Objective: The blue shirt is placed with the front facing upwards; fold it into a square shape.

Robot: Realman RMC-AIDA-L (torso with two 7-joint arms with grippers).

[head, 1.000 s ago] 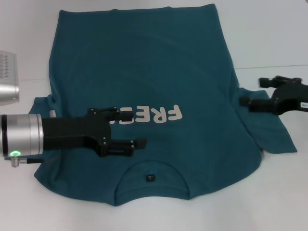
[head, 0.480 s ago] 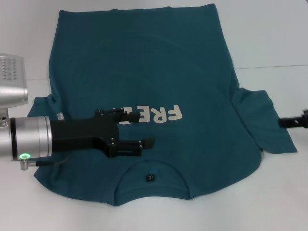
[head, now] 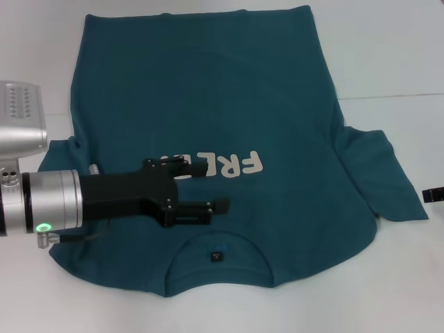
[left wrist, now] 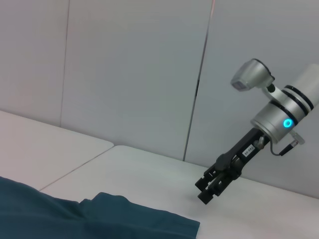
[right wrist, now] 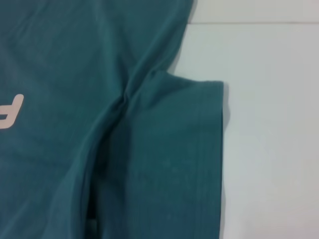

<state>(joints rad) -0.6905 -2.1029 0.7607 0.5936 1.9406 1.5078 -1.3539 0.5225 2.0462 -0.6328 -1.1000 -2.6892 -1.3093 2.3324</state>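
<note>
The blue shirt [head: 208,104] lies flat, front up, on the white table, its collar [head: 218,250] nearest me and the cream print [head: 232,165] across the chest. My left gripper [head: 207,186] hovers open over the chest, just above the collar, with nothing between its fingers. Only a black tip of my right gripper [head: 433,195] shows at the head view's right edge, off the shirt beyond the right sleeve [head: 381,173]. The left wrist view shows the right gripper [left wrist: 208,190] hanging over bare table past the sleeve [left wrist: 129,219]. The sleeve [right wrist: 174,164] and its armpit crease fill the right wrist view.
The white table [head: 395,55] surrounds the shirt, with a seam line [head: 395,97] running across it at the right. A silver housing [head: 21,118] on my left arm sits at the left edge. Grey wall panels [left wrist: 129,74] stand behind the table.
My left gripper has slid to the right across the chest, staying open. The right arm has drawn back to the right, off the sleeve and almost out of the head view.
</note>
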